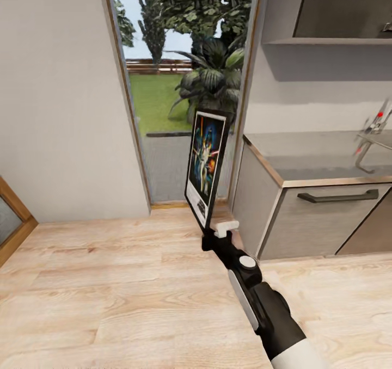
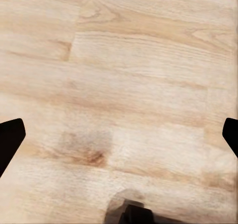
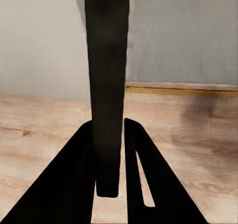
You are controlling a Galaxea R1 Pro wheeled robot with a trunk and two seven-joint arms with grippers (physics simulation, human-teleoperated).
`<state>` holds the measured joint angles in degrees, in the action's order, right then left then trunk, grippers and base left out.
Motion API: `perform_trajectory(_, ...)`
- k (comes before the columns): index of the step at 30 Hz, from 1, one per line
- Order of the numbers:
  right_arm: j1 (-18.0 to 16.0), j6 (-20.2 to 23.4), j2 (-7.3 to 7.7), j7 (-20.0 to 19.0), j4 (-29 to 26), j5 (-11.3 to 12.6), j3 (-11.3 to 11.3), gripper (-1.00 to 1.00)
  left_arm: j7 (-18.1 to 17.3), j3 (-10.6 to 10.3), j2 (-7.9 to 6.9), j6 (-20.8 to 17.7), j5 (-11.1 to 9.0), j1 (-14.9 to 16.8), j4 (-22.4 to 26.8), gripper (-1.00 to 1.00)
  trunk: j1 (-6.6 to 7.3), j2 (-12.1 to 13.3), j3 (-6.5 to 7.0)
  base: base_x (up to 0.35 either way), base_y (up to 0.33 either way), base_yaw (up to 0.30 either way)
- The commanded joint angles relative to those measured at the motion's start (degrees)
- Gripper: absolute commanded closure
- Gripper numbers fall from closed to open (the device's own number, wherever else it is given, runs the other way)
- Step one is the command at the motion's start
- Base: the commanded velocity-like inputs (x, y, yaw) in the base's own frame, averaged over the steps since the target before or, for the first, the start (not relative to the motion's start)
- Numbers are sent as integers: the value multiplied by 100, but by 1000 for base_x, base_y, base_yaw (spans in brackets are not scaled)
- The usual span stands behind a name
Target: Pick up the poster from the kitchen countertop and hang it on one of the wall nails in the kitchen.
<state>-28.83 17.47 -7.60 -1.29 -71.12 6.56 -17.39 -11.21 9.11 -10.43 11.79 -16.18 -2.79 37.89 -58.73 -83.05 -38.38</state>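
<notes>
Poster [image 1: 206, 165] is off the kitchen countertop [image 1: 321, 159] and in my right gripper [image 1: 213, 234], held upright with its long axis near vertical, lower edge between the fingers and the rest rising above them, top leaning slightly away to the right. In the right wrist view the frame [image 3: 106, 85] runs edge-on straight up between the two dark fingers [image 3: 144, 184], which are closed around it with a thin strip of floor showing between it and the right-hand finger; I judge the grip firm but low, so the tall panel could pivot if I swing fast. The printed face is turned left, toward the plain wall [image 1: 54, 97]. The left gripper [image 2: 119, 135] is spread wide and holding nothing, pointed down at the wood floor [image 2: 119, 60]; the right arm is the working one. Poster stands just in front of the open doorway [image 1: 174, 86], with the countertop's near left corner and the cabinet side [image 1: 253, 195] close on its right, floor open to the left. No wall nail shows in any view, so I read the task as mid-carry: next I need to turn and find the nail. Main risk is clipping the door frame or countertop corner with the top edge.
</notes>
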Motion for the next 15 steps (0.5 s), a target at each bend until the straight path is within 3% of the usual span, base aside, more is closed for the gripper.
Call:
perform_trajectory(1, 142, -379, 125, -224, -15, 64, 4, 100, -83, 12, -5, -5, -71, -2, 2, -100, 0, -2, -4, -5, 2, 1)
perform_trajectory(2, 280, -787, 282, -639, -102, 58, 10, 100, -120, 12, -10, -2, -79, -2, 2, -100, 0, -2, -4, 0, 0, 0)
perform_trajectory(3, 305, -856, 315, -726, -119, 57, 5, 100, -129, 7, -11, -4, -79, -2, 10, -100, 0, -2, -4, 0, 0, 0)
perform_trajectory(6, 325, -889, 329, -765, -121, 56, 1, 100, -136, 2, -11, -12, -79, -2, 25, -100, 0, -2, -4, 0, 0, 0)
perform_trajectory(7, 342, -908, 415, -792, -121, 54, 0, 100, -144, -24, -12, -18, -71, -2, 4, -100, 22, 38, 14, 0, 0, 0)
perform_trajectory(15, 343, -912, 435, -793, -119, 54, -1, 100, -145, -51, -12, -19, -60, -2, 0, -100, 198, 359, 158, 0, 0, 0)
